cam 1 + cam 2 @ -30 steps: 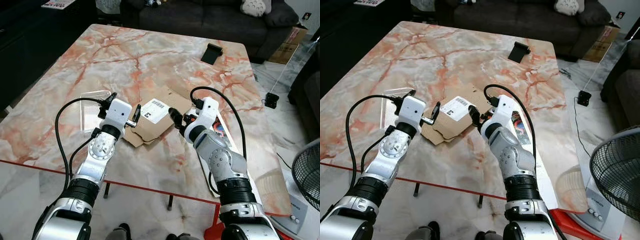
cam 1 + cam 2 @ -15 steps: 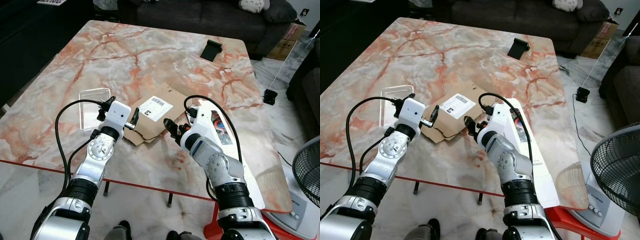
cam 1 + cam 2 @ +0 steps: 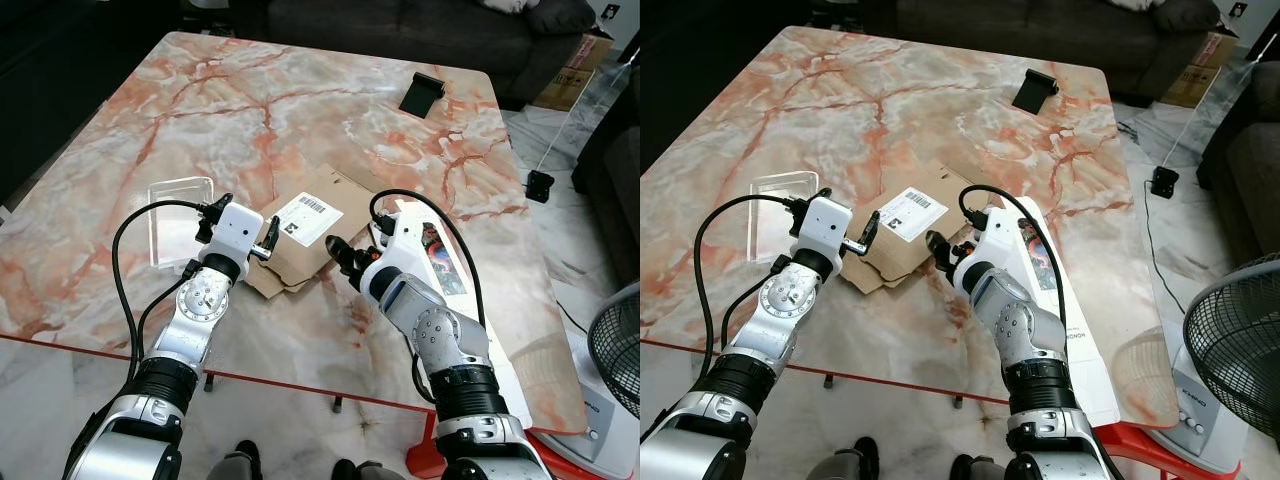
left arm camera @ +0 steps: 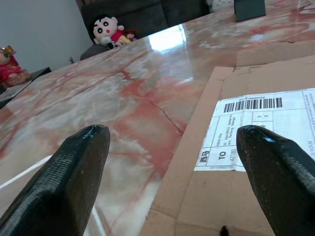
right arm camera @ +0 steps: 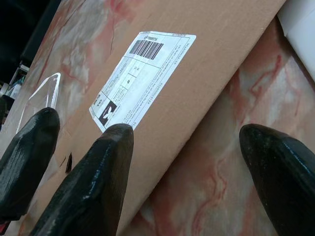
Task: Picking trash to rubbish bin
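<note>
A flattened brown cardboard piece (image 3: 300, 250) with a white shipping label (image 3: 305, 216) lies on the marble table (image 3: 300, 110), near the front edge. My left gripper (image 3: 268, 237) hovers open at the cardboard's left edge. In the left wrist view its fingers (image 4: 74, 177) stand wide apart with the label (image 4: 261, 128) ahead of them. My right gripper (image 3: 340, 252) is open at the cardboard's right edge, low over the table. Its fingers (image 5: 98, 182) straddle that edge of the cardboard (image 5: 197, 83) in the right wrist view. Neither gripper holds anything.
A clear plastic tray (image 3: 180, 205) lies left of the left gripper. A long white box with colourful print (image 3: 440, 265) lies under my right arm. A black stand (image 3: 421, 92) sits at the table's far right. A fan (image 3: 615, 365) stands on a red stool at right, a dark sofa (image 3: 400, 25) beyond the table.
My right gripper has dropped and shifted slightly left to the cardboard's right edge. The left gripper has hardly moved. The camera has shifted a little.
</note>
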Robot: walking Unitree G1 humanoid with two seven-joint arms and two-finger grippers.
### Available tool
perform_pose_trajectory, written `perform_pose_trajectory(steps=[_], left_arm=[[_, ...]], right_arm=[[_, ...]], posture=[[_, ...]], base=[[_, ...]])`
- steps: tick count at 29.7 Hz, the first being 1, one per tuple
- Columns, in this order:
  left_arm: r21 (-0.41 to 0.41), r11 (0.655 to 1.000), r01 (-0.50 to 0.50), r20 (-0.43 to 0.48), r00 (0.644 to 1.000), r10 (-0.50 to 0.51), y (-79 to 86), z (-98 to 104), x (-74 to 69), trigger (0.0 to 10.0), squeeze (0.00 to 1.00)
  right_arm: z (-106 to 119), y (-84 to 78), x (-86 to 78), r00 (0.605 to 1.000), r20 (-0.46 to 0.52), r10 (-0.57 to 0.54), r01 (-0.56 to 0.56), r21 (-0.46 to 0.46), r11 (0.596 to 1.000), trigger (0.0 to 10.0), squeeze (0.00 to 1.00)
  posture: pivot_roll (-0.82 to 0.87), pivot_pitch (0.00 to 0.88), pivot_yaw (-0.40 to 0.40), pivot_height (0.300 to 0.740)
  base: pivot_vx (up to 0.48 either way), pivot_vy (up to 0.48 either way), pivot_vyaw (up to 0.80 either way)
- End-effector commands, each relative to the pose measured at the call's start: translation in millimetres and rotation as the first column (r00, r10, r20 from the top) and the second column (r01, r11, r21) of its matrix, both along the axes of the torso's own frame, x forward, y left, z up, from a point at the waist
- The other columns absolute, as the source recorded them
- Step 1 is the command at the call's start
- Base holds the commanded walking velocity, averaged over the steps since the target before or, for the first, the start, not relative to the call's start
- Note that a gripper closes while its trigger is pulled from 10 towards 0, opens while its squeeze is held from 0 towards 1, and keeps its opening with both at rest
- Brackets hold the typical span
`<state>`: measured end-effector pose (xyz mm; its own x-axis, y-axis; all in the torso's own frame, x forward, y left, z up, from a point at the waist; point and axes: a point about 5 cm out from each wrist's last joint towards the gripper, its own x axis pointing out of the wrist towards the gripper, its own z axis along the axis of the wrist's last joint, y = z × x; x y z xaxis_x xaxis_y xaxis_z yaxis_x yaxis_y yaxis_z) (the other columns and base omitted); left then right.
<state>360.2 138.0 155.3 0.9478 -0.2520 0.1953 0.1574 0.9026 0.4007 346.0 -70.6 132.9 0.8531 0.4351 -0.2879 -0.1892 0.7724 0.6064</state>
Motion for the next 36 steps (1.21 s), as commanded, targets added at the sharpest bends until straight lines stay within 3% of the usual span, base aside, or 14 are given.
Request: perform_pose_trajectory(steps=[1, 9, 36], left_arm=[[-0.014, 1.0, 0.01, -0.005, 1.0, -0.01, -2.1, -3, -2.8, 10.0, 0.0], [-0.021, 1.0, 0.02, -0.007, 1.0, -0.02, -5.1, -5, -3.6, 10.0, 0.0], [-0.05, 0.998, 0.031, -0.009, 0.999, -0.031, -8.1, -4, -4.7, 10.0, 0.0]], right_arm=[[2, 13.2, -3.0, 0.999, 0.0, 0.044, -0.044, 0.046, 0.998, 10.0, 0.0], [6, 18.8, -4.1, 0.998, 0.007, 0.063, -0.064, 0.088, 0.994, 10.0, 0.0], [-5, 47.6, -15.8, 0.988, -0.031, 0.152, -0.148, 0.095, 0.984, 10.0, 0.0]], posture=[[0.05, 0.169, -0.107, 0.74], [0.05, 0.166, -0.106, 0.74], [0.06, 0.186, -0.108, 0.74]], base=[[0.0, 0.0, 0.0], [0.0, 0.0, 0.0], [0.0, 0.0, 0.0]])
